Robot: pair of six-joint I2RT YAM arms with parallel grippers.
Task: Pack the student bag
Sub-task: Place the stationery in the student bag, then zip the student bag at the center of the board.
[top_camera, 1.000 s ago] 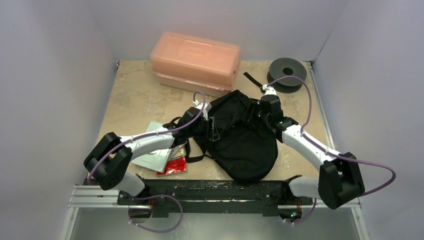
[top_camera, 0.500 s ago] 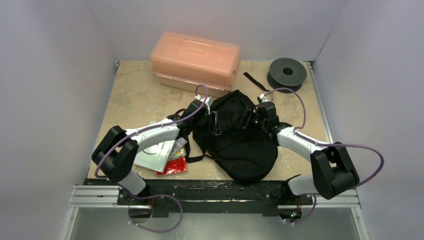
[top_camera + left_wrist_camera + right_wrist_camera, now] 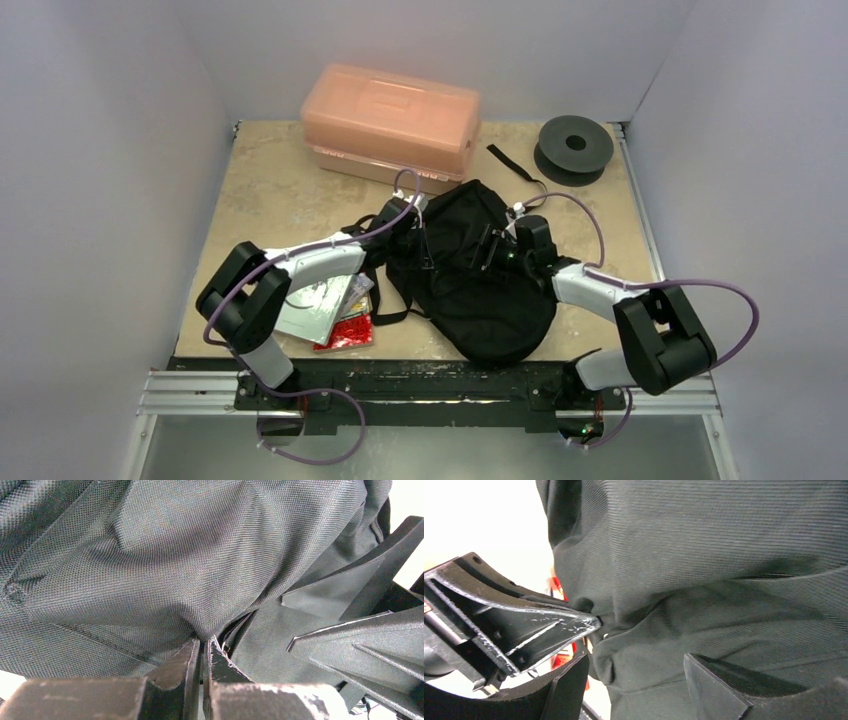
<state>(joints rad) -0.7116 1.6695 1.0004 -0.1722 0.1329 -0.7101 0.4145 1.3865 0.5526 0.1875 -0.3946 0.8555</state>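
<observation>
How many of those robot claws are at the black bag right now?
2. The left gripper is shut, pinching a fold of the student bag on its upper left side. The right gripper is open at the bag's upper right, facing the other.

bag [image 3: 485,295] mid-table [image 3: 260,190], box [image 3: 390,115] behind it to the left, spool [image 3: 575,148] back right, pouches [image 3: 318,312] just left of bag

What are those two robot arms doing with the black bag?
They are working on the black backpack in the middle of the table. The left gripper is pinching a fold of its fabric. The right gripper is open close beside it, gripping nothing. An orange-pink box, a black spool and some packets lie outside the bag.
</observation>
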